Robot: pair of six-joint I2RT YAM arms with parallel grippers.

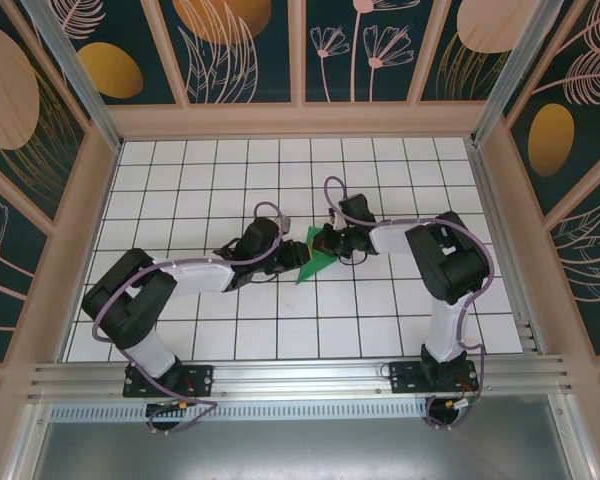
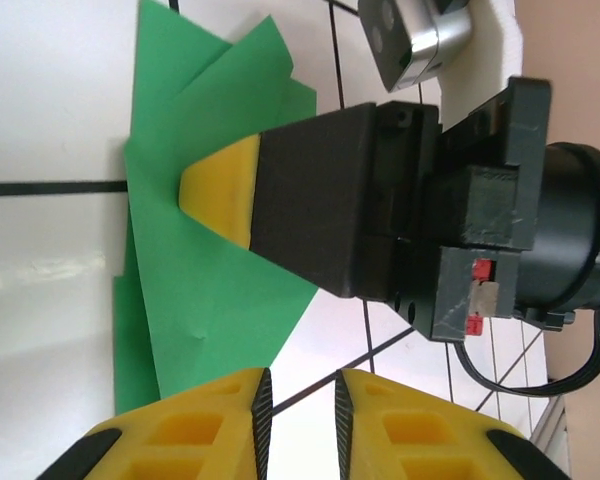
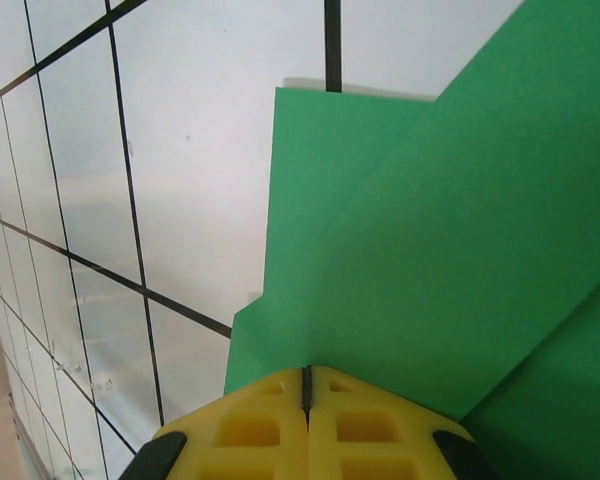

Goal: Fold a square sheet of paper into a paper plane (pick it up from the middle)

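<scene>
The square sheet of paper [image 1: 316, 263] lies on the white grid table as a creased green wedge with overlapping flaps [image 2: 210, 260] [image 3: 430, 230]. My right gripper [image 1: 326, 244] is shut. Its yellow tips [image 3: 307, 372] rest flat on the paper's top layer, and the left wrist view shows them [image 2: 195, 190] lying on the green. My left gripper [image 1: 294, 258] sits at the wedge's left edge. Its fingers [image 2: 300, 405] stand a little open over bare table just off the paper's corner, with nothing between them.
Both arms meet at the middle of the table [image 1: 230, 170], with wooden walls [image 1: 80, 230] on each side and at the back. A metal rail [image 1: 300, 375] runs along the near edge. The right arm's purple cable [image 1: 332, 190] loops above its wrist.
</scene>
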